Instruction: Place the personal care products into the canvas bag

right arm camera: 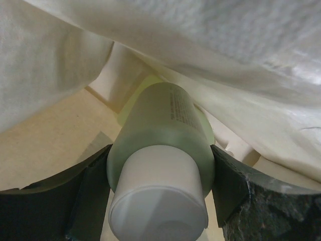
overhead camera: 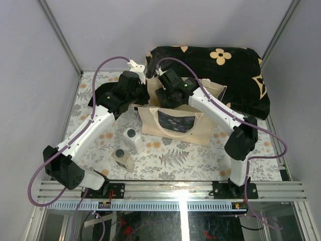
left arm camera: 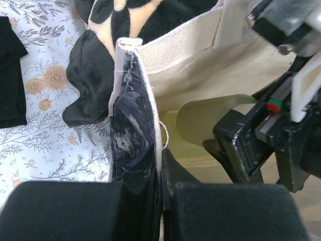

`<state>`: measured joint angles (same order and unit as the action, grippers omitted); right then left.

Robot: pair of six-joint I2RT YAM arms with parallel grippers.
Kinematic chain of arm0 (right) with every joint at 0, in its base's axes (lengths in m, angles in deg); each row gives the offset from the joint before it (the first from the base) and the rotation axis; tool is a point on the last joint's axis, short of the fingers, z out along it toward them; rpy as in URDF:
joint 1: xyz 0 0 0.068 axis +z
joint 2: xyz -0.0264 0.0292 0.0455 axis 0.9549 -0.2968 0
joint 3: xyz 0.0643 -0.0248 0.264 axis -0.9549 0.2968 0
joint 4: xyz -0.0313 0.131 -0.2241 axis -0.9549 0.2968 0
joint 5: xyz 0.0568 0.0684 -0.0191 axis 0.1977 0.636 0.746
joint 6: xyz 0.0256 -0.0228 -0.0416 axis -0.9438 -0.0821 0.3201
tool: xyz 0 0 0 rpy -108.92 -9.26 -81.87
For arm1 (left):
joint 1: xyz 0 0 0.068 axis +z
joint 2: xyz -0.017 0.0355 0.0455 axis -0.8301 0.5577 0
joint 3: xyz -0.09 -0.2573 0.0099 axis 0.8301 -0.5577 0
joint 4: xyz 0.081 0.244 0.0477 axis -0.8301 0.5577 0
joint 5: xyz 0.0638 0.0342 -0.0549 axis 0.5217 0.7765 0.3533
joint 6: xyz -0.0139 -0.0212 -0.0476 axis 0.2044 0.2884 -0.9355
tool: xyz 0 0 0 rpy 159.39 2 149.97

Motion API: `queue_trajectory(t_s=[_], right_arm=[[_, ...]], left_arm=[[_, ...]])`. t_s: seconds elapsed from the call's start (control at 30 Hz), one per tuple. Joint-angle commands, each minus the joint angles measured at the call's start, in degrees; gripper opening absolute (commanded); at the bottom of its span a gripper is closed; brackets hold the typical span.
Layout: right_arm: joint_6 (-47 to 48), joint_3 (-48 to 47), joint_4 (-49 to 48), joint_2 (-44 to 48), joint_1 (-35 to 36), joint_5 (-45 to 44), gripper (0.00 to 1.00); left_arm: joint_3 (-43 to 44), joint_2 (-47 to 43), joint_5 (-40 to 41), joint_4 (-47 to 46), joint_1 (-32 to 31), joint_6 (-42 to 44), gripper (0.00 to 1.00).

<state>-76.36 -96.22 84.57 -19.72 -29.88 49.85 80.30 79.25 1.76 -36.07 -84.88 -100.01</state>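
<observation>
The cushion (overhead camera: 215, 70) lay right behind the bag (overhead camera: 149, 123). The cloth (left arm camera: 11, 75) lay left of the bag. A first bottle (overhead camera: 133, 140) stood before the bag's left corner, a second bottle (overhead camera: 123, 159) farther forward, a third bottle (right arm camera: 160, 125) inside the bag.

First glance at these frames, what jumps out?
Both arms meet at the canvas bag mid-table: the left jaws pinch its rim, and inside it the right jaws grip a pale green bottle. A white bottle and a squat tan bottle sit on the table near the bag's front left corner. A black flowered cushion fills the back right.
</observation>
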Motion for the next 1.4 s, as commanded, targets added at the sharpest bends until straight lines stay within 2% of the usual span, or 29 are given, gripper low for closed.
queue_trajectory(t_s=[0.0, 0.13, 0.47, 0.53, 0.87, 1.17, 1.27, 1.37], right_arm=[[-0.2, -2.5, -3.5, 2.7, 0.0, -0.1, 0.04], [0.4, -0.3, -4.2, 3.1, 0.0, -0.8, 0.33], [0.4, 2.8, -5.1, 2.9, 0.0, 1.7, 0.76], [0.4, 3.2, -5.1, 3.1, 0.0, 1.5, 0.81], [0.5, 1.0, -4.2, 2.7, 0.0, 1.6, 0.96], [1.8, -10.4, 2.2, 8.3, 0.0, -7.4, 1.0], [2.1, -11.2, 4.5, 11.6, 0.0, -9.8, 1.0], [1.2, -7.8, 6.6, 16.1, 0.0, -9.9, 1.0]], left_arm=[[0.2, -2.2, -0.6, -6.6, 0.5, -0.4, 0.0], [0.1, -1.9, -0.9, -6.8, 0.4, -0.5, 0.0], [-0.4, -1.3, -1.3, -7.1, 0.5, -1.2, 0.0], [-0.6, -1.3, -1.6, -7.3, 0.5, -1.4, 0.0], [-0.9, -1.0, -1.3, -7.2, 0.5, -1.3, 0.0], [0.5, 1.4, -1.2, -7.0, 0.5, -1.4, 0.0], [1.2, 2.8, -1.0, -7.0, 0.5, -1.2, 0.0], [2.5, 4.3, 0.1, -6.5, 0.5, -0.5, 0.0]])
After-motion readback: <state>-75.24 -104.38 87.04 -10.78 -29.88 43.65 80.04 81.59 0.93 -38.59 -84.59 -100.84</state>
